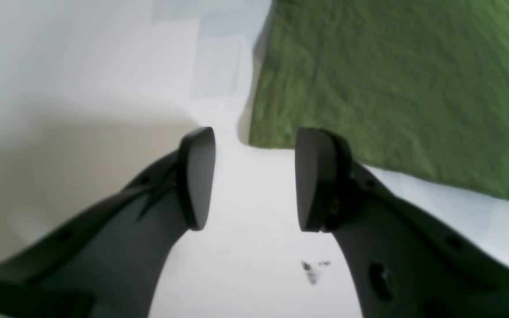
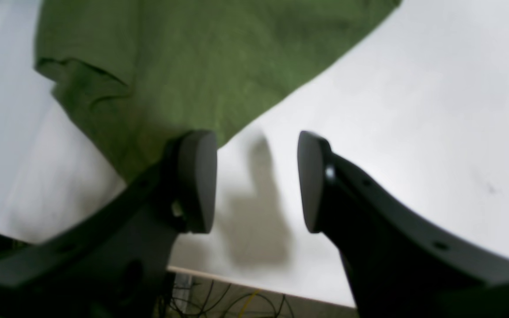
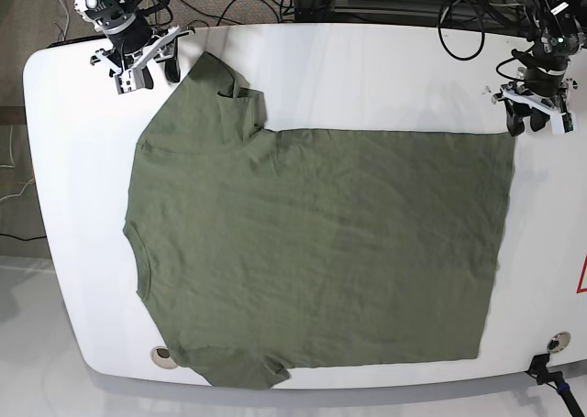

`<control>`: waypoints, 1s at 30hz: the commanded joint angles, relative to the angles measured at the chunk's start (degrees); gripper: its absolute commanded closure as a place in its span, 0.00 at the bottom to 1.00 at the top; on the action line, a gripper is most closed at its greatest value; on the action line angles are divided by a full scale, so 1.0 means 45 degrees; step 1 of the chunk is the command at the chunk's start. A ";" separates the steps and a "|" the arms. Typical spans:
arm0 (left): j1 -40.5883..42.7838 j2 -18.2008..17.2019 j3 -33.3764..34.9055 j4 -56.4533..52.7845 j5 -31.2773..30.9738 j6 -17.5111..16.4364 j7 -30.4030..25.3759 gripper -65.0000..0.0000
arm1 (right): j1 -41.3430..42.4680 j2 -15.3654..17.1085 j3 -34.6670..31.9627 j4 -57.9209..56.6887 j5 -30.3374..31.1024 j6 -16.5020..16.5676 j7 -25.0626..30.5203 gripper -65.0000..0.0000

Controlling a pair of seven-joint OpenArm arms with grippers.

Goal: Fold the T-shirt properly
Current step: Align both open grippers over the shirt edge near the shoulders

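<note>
T-shirt [image 3: 312, 252] lay flat across the centre of the white table [image 3: 367, 69]. Left gripper [image 1: 254, 179] at upper right and right gripper [image 2: 256, 181] at upper left were spread, holding nothing.

Base view overhead, facing down, wrist views close (T-shirt [image 3: 321, 252] shared)

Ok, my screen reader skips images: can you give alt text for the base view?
A plain olive-green short-sleeved T-shirt lies spread flat on a white table. The open right gripper hovers near its top sleeve, the open left gripper near its hem corner.
</note>
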 commanded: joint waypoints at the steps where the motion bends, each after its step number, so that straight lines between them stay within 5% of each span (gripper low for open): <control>1: -0.0002 -0.0177 -0.0057 0.0226 -0.0146 -0.0063 -0.0203 0.58 | -0.0180 0.0093 -0.0008 0.0189 -0.0051 0.0015 0.0287 0.57; 30: -0.0073 -0.0252 0.0509 -0.0036 -0.0156 -0.0155 -0.0233 0.58 | 0.0200 0.0105 -0.0438 -0.0197 -0.1158 -0.0013 0.0353 0.56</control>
